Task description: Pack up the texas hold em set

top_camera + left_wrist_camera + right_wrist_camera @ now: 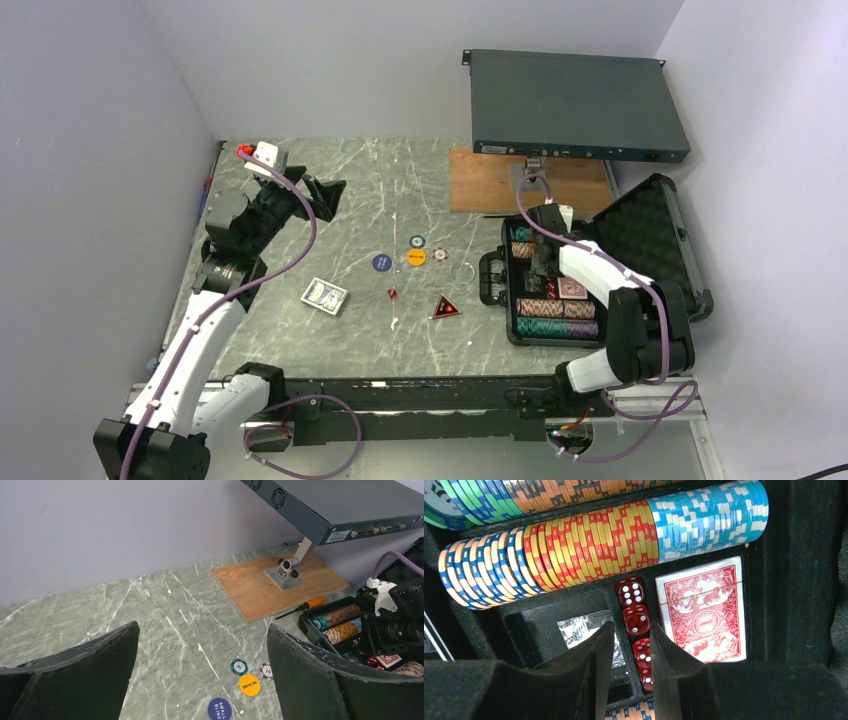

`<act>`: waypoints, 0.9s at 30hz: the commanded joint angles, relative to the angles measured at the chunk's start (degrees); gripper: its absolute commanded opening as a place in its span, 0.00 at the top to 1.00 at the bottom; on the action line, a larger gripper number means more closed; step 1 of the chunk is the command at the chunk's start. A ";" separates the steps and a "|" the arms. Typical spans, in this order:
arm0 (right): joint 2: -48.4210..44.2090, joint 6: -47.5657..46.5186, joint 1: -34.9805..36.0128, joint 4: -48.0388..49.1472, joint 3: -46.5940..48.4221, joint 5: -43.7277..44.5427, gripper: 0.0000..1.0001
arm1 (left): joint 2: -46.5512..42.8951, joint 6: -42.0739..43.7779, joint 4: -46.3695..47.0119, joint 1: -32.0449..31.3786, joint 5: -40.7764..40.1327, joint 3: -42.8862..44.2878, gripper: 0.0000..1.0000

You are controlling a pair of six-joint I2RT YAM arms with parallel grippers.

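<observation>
The black foam-lined case (655,225) stands open at the right, with rows of striped chips (624,530), a red card deck (704,610) and several red dice (634,607) in it. My right gripper (631,640) is inside the case (545,262), its jaws slightly open just above the dice slot and holding nothing. On the table lie a blue card deck (324,295), a blue button (381,262), a yellow button (417,257), a teal chip (416,240), a small chip (440,255), a red die (393,293) and a red triangle (446,307). My left gripper (325,195) is open and raised at the far left.
A dark rack-mount box (575,105) sits on a stand over a wooden board (490,180) at the back. An orange-handled screwdriver (305,605) lies by the board's edge, next to the case. A slot with crumpled clear wrap (584,630) lies left of the dice.
</observation>
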 commanded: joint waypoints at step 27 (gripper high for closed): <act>-4.61 14.79 -3.01 -3.39 -1.61 2.27 1.00 | -0.01 -0.85 2.83 -0.25 1.89 1.89 0.01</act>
